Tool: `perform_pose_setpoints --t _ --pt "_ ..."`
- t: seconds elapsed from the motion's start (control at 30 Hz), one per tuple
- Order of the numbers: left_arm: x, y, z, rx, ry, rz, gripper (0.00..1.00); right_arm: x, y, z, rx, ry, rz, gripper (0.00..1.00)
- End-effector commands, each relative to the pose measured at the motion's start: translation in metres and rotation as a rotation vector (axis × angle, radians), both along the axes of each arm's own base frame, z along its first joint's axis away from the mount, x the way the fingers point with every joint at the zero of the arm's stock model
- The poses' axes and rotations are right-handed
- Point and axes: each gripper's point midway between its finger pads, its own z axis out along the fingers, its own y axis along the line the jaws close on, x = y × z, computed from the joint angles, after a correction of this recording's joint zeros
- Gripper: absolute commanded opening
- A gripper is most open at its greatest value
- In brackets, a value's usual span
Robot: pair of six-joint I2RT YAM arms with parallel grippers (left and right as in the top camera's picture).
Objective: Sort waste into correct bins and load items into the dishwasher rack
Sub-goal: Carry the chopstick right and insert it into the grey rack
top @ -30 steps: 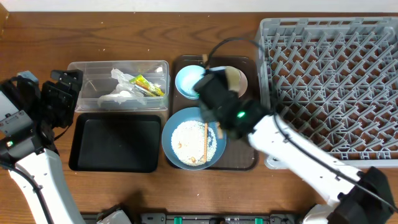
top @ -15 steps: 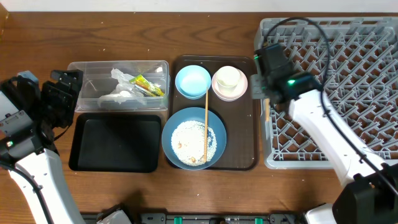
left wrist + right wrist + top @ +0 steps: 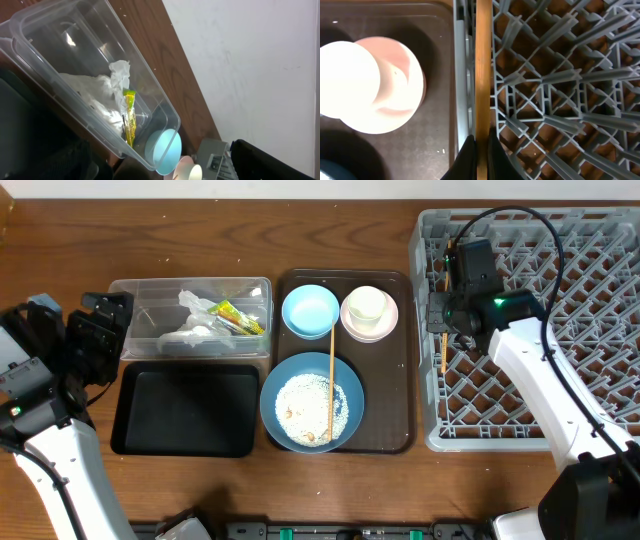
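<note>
loading step: bringing one slim wooden chopstick (image 3: 441, 355) to the large light-grey pegged plastic dishwasher rack (image 3: 490, 442)

pinched firmly in the clenched right gripper (image 3: 481, 150), lying lengthwise along the rack's left rim toward the right side of the surface, apparently not yet seated among the pegs. next, by the look of it: lower into a gap just inside that rim, let go, then reach for the second wooden chopstick (image 3: 331, 395) resting across the large dark blue bowl (image 3: 272, 380) of white rice scraps (image 3: 300, 405) on the dark brown serving tray (image 3: 405, 380) at mid-surface. idling with the left gripper (image 3: 100, 330) spread wide and empty by the surface's left edge, beside the clear plastic tub (image 3: 130, 320) holding the crumpled white napkin (image 3: 190, 330) and yellow-green wrapper (image 3: 238, 318).
</note>
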Motion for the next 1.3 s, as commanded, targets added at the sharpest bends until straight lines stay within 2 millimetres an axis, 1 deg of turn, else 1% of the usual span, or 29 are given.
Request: perform_pose_setpoints --t 0.0,0.2,0.5,0.83,0.9,1.0,1.03,1.2,1.27 --pt "0.0 0.001 0.004 -0.003 -0.009 0.0 0.91 0.002 -0.001 0.01 -0.023 -0.024 0.054 0.02" --pt "0.0 0.001 0.004 -0.003 -0.009 0.0 0.91 0.002 -0.011 0.01 -0.067 -0.025 0.027 0.02" --pt "0.0 0.001 0.004 -0.003 -0.009 0.0 0.91 -0.001 -0.013 0.003 -0.07 -0.011 0.026 0.02" --pt "0.0 0.001 0.004 -0.003 -0.009 0.0 0.91 -0.002 -0.013 -0.015 -0.067 -0.018 0.023 0.06" --pt "0.0 0.001 0.004 -0.003 -0.009 0.0 0.91 0.0 -0.013 -0.015 -0.066 -0.027 0.023 0.09" --pt "0.0 0.001 0.004 -0.003 -0.009 0.0 0.91 0.002 -0.012 -0.014 -0.063 -0.036 0.022 0.09" --pt "0.0 0.001 0.004 -0.003 -0.009 0.0 0.91 0.002 -0.012 -0.014 -0.063 -0.038 0.022 0.1" --pt "0.0 0.001 0.004 -0.003 -0.008 0.0 0.91 0.001 -0.012 -0.015 -0.064 -0.032 0.023 0.29" --pt "0.0 0.001 0.004 -0.003 -0.009 0.0 0.91 0.0 -0.013 -0.015 -0.065 -0.026 0.022 0.32"
